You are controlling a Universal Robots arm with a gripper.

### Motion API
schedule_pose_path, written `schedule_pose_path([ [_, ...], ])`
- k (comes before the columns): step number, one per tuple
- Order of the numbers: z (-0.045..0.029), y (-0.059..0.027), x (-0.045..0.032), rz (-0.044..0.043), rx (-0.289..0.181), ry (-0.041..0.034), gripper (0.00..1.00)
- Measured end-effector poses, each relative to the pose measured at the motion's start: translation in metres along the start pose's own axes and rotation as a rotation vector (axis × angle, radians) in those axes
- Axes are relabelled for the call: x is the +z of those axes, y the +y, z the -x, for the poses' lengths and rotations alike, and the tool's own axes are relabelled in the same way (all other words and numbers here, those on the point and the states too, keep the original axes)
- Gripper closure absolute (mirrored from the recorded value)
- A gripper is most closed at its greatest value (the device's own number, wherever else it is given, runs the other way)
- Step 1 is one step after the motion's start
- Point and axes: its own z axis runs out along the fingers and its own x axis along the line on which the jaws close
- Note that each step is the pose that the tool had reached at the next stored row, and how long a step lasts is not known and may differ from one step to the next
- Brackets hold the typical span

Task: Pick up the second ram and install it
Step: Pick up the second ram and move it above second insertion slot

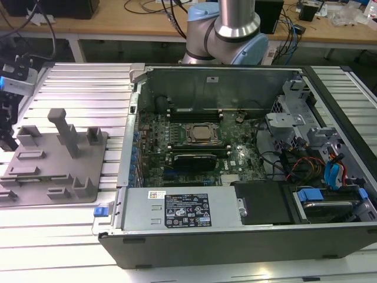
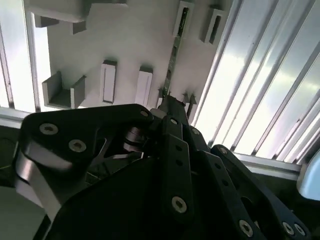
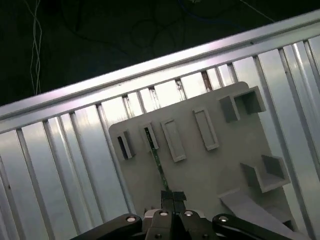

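The second ram (image 3: 159, 165) is a thin green stick standing on edge in the grey holder plate (image 3: 210, 170). One end rests in a small slot block and the other in a second one. In the second wrist view the second ram (image 2: 173, 55) runs from a slot block down behind the black gripper (image 2: 172, 102). My gripper (image 3: 172, 196) is shut on nothing, above the stick and the plate. In the exterior view the gripper (image 1: 7, 137) hangs at the far left edge, over the holder plate (image 1: 41, 177).
An open computer case (image 1: 235, 236) lies to the exterior view's right of the plate, with the motherboard and its CPU socket (image 1: 200, 134) flanked by long memory slots. Upright grey blocks (image 1: 63, 130) stand on the plate. Ribbed aluminium table rails (image 1: 88, 88) run underneath.
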Motion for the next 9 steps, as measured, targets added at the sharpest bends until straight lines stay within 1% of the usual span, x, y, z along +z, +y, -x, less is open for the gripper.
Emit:
schedule_pose_path([
  [1, 0.0000, 0.0000, 0.0005, 0.0000, -0.035, 0.0010, 0.92],
  [5, 0.0000, -0.0001, 0.0031, 0.0006, -0.216, 0.0055, 0.92],
  [6, 0.0000, -0.0001, 0.0032, 0.0001, -0.255, 0.0062, 0.92],
  [7, 0.0000, -0.0001, 0.0034, -0.0008, -0.285, 0.0055, 0.92],
  [9, 0.0000, -0.0001, 0.0033, -0.0007, -0.285, 0.0056, 0.92],
])
